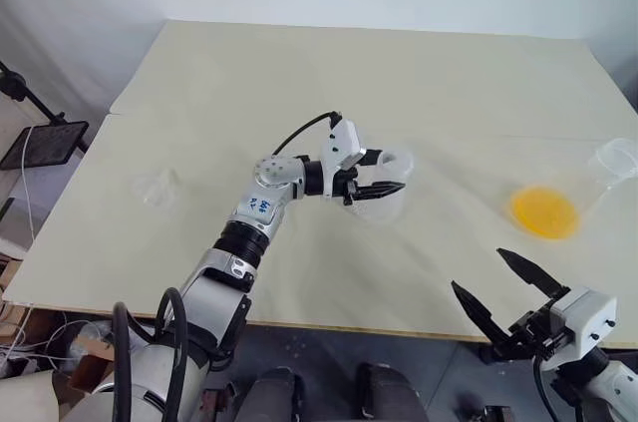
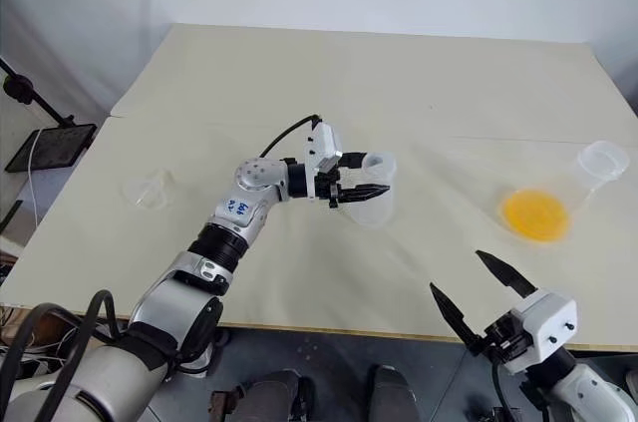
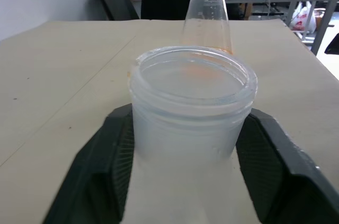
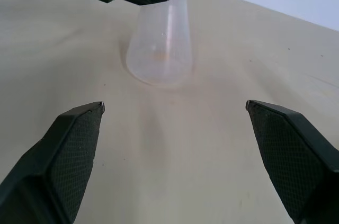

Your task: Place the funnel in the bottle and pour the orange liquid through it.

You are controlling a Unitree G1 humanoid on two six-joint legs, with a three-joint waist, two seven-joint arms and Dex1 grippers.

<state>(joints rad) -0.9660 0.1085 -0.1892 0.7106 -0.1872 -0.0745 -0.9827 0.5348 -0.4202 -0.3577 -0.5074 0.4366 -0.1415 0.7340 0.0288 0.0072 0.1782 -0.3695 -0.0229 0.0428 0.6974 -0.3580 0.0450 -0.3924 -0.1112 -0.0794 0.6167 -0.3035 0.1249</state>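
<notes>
The bottle (image 1: 384, 198), a small clear conical flask, stands upright at the table's middle. My left gripper (image 1: 397, 190) reaches in level from the left, and the bottle's neck (image 3: 190, 107) sits between its open fingers (image 3: 100, 166). I cannot tell whether the pads touch the glass. The funnel (image 1: 159, 188), small and clear, lies on the table far to the left, apart from both grippers. The orange liquid (image 1: 543, 212) pools in a larger clear flask (image 1: 616, 158) at the right edge. My right gripper (image 1: 478, 270) hangs open and empty near the table's front edge, pointing at the bottle (image 4: 159, 49).
The beige table (image 1: 299, 73) ends close in front of me and at the left. A black stand (image 1: 45, 143) sits off its left side. The larger flask (image 3: 207, 17) rises beyond the bottle in the left wrist view, with chairs behind it.
</notes>
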